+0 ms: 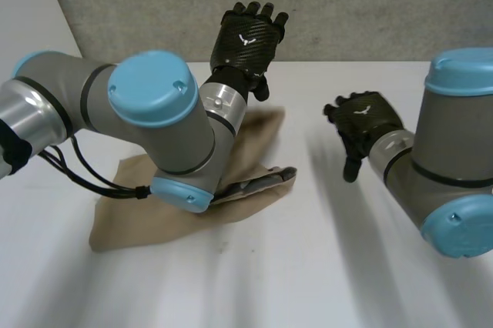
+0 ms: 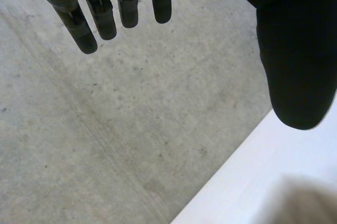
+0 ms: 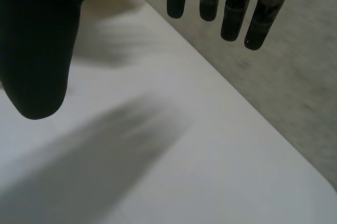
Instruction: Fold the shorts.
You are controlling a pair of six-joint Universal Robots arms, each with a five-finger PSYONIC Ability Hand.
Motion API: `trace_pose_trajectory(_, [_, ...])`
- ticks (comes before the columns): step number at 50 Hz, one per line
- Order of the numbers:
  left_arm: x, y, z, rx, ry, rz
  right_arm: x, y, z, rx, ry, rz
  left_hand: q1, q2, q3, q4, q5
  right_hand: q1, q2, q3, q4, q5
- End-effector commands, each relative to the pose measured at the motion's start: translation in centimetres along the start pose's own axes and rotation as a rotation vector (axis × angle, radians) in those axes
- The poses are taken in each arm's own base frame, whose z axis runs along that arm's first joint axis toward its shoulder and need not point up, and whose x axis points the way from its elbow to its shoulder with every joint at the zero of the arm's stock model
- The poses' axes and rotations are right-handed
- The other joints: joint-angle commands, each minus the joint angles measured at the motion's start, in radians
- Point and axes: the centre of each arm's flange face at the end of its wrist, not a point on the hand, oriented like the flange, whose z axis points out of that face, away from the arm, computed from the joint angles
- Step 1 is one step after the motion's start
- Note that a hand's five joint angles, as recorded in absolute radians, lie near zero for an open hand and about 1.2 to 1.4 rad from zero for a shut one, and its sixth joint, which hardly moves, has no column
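Hovering off the shorts [image 1: 123, 220], left hand [image 1: 250, 35] and right hand [image 1: 362, 124] show straight, empty fingers; fold seems unfinished, next grasp an edge.

Left arm [image 1: 100, 105]: grey with light-blue caps, elbow folded close to the camera, forearm reaching away from it.
Left hand [image 1: 248, 35]: black, raised, its back toward the head camera; fingers [image 2: 100, 16] straight and slightly spread, thumb [image 2: 295, 50] well apart from them.
Right arm [image 1: 454, 143]: grey, light-blue caps, bent inward.
Right hand [image 1: 362, 124]: black, held lower, back uppermost; fingers [image 3: 234, 13] straight, thumb [image 3: 37, 45] set wide.
Hands well apart.
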Motion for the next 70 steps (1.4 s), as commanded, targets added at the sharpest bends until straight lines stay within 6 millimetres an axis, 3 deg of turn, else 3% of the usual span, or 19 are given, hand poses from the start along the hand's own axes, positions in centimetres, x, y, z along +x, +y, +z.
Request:
trace_pose_trajectory(1, [-4.4, -1.0, -0.6, 0.015, -0.129, 0.013, 2.7, -0.5, 0.1, 0.002, 0.091, 0.019, -0.018, -0.024, -0.031, -0.024, -0.042, 0.034, -0.010, -0.032, -0.050, -0.045])
trace_pose_trajectory(7, [-9.1, -1.6, -3.7, -0.059, -0.227, 0.038, 2.2, -1.1, -0.5, 0.028, 0.040, -0.009, -0.018, -0.024, -0.031, -0.024, -0.042, 0.034, -0.010, -0.032, -0.050, -0.045])
trace_pose_trajectory(11, [-9.9, -1.3, -5.0, -0.090, -0.238, 0.042, 0.9, -1.0, -1.3, 0.035, -0.069, -0.062, -0.018, -0.024, -0.031, -0.024, -0.042, 0.034, -0.010, -0.032, -0.050, -0.045])
trace_pose_trajectory(16, [-13.1, 0.3, -9.5, -0.237, -0.306, 0.065, -1.0, -1.2, -2.8, 0.079, -0.236, -0.123, -0.008, -0.014, -0.021, -0.014, -0.032, 0.034, -0.010, -0.032, -0.050, -0.045])
trace_pose_trajectory(24, [-13.0, 3.8, -13.8, -0.440, -0.295, 0.062, -6.2, -1.5, -4.1, 0.108, -0.405, -0.057, 0.000, -0.005, -0.012, -0.005, -0.024, 0.034, -0.010, -0.032, -0.050, -0.045])
trace_pose_trajectory(32, [-11.9, 6.6, -17.8, -0.639, -0.256, 0.047, -10.7, 0.0, -2.0, 0.158, -0.468, -0.053, 0.006, 0.001, -0.006, 0.001, -0.018, 0.034, -0.010, -0.032, -0.050, -0.045])
trace_pose_trajectory(36, [-11.5, 7.3, -18.7, -0.681, -0.242, 0.042, -12.6, 0.5, -1.3, 0.176, -0.497, -0.066, 0.006, 0.001, -0.006, 0.001, -0.018, 0.162, 0.118, 0.095, 0.077, 0.083])
trace_pose_trajectory(42, [-12.0, 7.9, -18.9, -0.703, -0.258, 0.039, -13.7, 1.4, 0.5, 0.183, -0.494, -0.070, 0.003, -0.002, -0.009, -0.002, -0.021, 0.687, 0.643, 0.620, 0.602, 0.608])
trace_pose_trajectory(43, [-12.0, 7.9, -18.9, -0.703, -0.260, 0.037, -13.7, 1.3, 0.7, 0.195, -0.489, -0.070, 0.003, -0.002, -0.009, -0.002, -0.021, 0.943, 0.899, 0.877, 0.859, 0.864])
trace_pose_trajectory(44, [-12.0, 7.9, -18.9, -0.703, -0.260, 0.037, -13.7, 1.3, 0.7, 0.195, -0.489, -0.070, 0.003, -0.002, -0.009, -0.002, -0.021, 0.946, 0.902, 0.879, 0.862, 0.867])
trace_pose_trajectory(45, [-12.0, 7.8, -18.9, -0.701, -0.259, 0.038, -13.7, 0.8, 0.9, 0.226, -0.484, -0.064, 0.003, -0.002, -0.009, -0.002, -0.021, 1.253, 1.209, 1.186, 1.169, 1.174])
trace_pose_trajectory(49, [-12.1, 7.7, -18.8, -0.694, -0.261, 0.038, -13.2, -0.5, 1.2, 0.291, -0.453, -0.059, 0.000, -0.005, -0.012, -0.005, -0.023, 1.256, 1.212, 1.189, 1.172, 1.177])
trace_pose_trajectory(54, [-12.2, 7.3, -18.6, -0.678, -0.267, 0.041, -9.7, -6.5, 2.4, 0.515, -0.277, -0.049, 0.000, -0.005, -0.012, -0.005, -0.024, 1.256, 1.212, 1.189, 1.172, 1.177])
trace_pose_trajectory(55, [-12.2, 7.3, -18.6, -0.678, -0.267, 0.041, -8.5, -7.5, 3.0, 0.546, -0.221, -0.045, 0.000, -0.005, -0.012, -0.005, -0.024, 1.256, 1.212, 1.189, 1.172, 1.177])
trace_pose_trajectory(57, [-12.3, 6.9, -18.5, -0.665, -0.272, 0.042, -3.0, -9.4, 5.7, 0.582, -0.011, -0.022, 0.000, -0.005, -0.012, -0.005, -0.024, 1.256, 1.212, 1.189, 1.172, 1.177])
trace_pose_trajectory(62, [-12.2, 5.9, -18.6, -0.633, -0.272, 0.042, 6.6, -8.9, 10.0, 0.525, 0.293, -0.040, -0.006, -0.011, -0.018, -0.011, -0.029, 1.256, 1.212, 1.189, 1.172, 1.177])
trace_pose_trajectory(63, [-12.1, 5.6, -18.7, -0.625, -0.271, 0.043, 7.1, -8.6, 10.4, 0.506, 0.302, -0.060, -0.008, -0.014, -0.021, -0.014, -0.032, 0.972, 0.928, 0.905, 0.888, 0.893])
trace_pose_trajectory(65, [-12.0, 5.3, -18.9, -0.615, -0.267, 0.044, 6.6, -7.5, 11.2, 0.431, 0.282, -0.118, -0.011, -0.017, -0.024, -0.017, -0.035, 0.034, -0.010, -0.032, -0.050, -0.045])
trace_pose_trajectory(70, [-11.4, 4.5, -19.2, -0.588, -0.251, 0.045, 5.1, -5.0, 11.1, 0.304, 0.218, -0.147, -0.014, -0.020, -0.027, -0.020, -0.038, 0.034, -0.010, -0.032, -0.050, -0.045])
